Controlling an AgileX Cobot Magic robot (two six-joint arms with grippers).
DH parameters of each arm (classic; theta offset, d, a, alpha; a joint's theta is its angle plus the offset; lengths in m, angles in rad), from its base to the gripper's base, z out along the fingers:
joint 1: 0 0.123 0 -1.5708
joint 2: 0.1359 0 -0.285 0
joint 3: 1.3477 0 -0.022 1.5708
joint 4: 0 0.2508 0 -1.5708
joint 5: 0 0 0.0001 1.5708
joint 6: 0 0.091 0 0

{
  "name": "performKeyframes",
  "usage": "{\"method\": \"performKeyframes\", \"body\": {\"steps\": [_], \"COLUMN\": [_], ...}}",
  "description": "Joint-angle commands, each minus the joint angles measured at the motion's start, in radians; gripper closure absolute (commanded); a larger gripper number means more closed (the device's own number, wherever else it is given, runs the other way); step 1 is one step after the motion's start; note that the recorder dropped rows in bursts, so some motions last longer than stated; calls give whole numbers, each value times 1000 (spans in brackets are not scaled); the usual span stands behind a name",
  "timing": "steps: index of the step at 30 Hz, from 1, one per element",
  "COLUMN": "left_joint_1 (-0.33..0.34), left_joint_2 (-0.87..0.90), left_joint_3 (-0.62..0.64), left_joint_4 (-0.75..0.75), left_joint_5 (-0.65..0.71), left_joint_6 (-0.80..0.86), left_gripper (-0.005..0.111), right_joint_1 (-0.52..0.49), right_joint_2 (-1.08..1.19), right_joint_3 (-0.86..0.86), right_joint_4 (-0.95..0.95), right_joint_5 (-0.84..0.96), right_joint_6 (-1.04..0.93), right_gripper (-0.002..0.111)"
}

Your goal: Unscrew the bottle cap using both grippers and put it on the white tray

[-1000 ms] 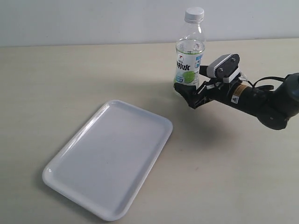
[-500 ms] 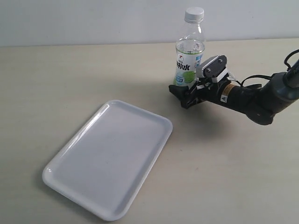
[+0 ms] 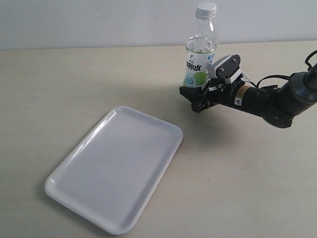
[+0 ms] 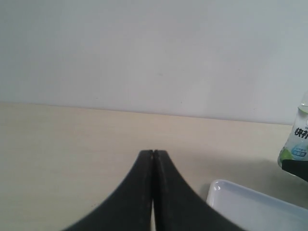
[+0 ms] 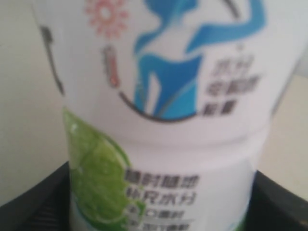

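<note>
The bottle (image 3: 200, 59) stands upright on the table, with the white bottle cap (image 3: 206, 8) still on its neck. My right gripper (image 3: 194, 95) reaches in from the right and is shut on the bottle's lower body. In the right wrist view the label (image 5: 163, 120) fills the picture, and black fingers (image 5: 33, 207) press against both of its sides. The white tray (image 3: 74, 166) lies to the front left of the bottle. My left gripper (image 4: 153, 153) is shut on nothing, well above the table, and does not show in the exterior view. The bottle's edge (image 4: 299, 139) appears far off to its side.
The tan table (image 3: 74, 84) runs back to a pale wall (image 3: 99, 22). A corner of the tray's rim (image 4: 216, 185) lies beyond and below my left gripper's fingers. The right arm and its cables (image 3: 277, 99) stretch off to the right of the bottle.
My right gripper has slid in around the bottle's base and closed on it. The bottle has shifted slightly away with the gripper. The tray has not moved.
</note>
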Motion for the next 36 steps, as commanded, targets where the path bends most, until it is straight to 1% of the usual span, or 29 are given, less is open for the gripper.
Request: {"method": "performKeyframes", "body": {"steps": [1, 5, 12, 13, 17, 26, 28, 33, 36], "left_joint_1": [1, 1, 1, 1, 1, 1, 1, 1, 1], "left_joint_2": [-6, -6, -6, -6, -6, -6, -6, -6, -6], "left_joint_3": [3, 3, 3, 3, 3, 3, 3, 3, 3], "left_joint_4": [4, 4, 4, 6, 30, 28, 26, 29, 29], "left_joint_5": [-1, -1, -1, -1, -1, -4, -38, -275, -362], "left_joint_6": [2, 2, 2, 13, 141, 152, 152, 141, -55], "left_gripper": [107, 107, 107, 107, 107, 107, 107, 107, 107], "right_joint_1": [2, 2, 2, 2, 2, 2, 2, 2, 2], "right_joint_2": [-71, -84, -84, -84, -84, -84, -84, -84, -84], "right_joint_3": [0, 0, 0, 0, 0, 0, 0, 0, 0], "right_joint_4": [-105, -133, -151, -151, -151, -166, -166, -166, -166], "right_joint_5": [-22, 24, 33, 33, 33, 35, 35, 35, 35], "right_joint_6": [37, 48, 52, 52, 52, 52, 52, 53, 53], "right_gripper": [108, 108, 108, 108, 108, 108, 108, 108, 108]}}
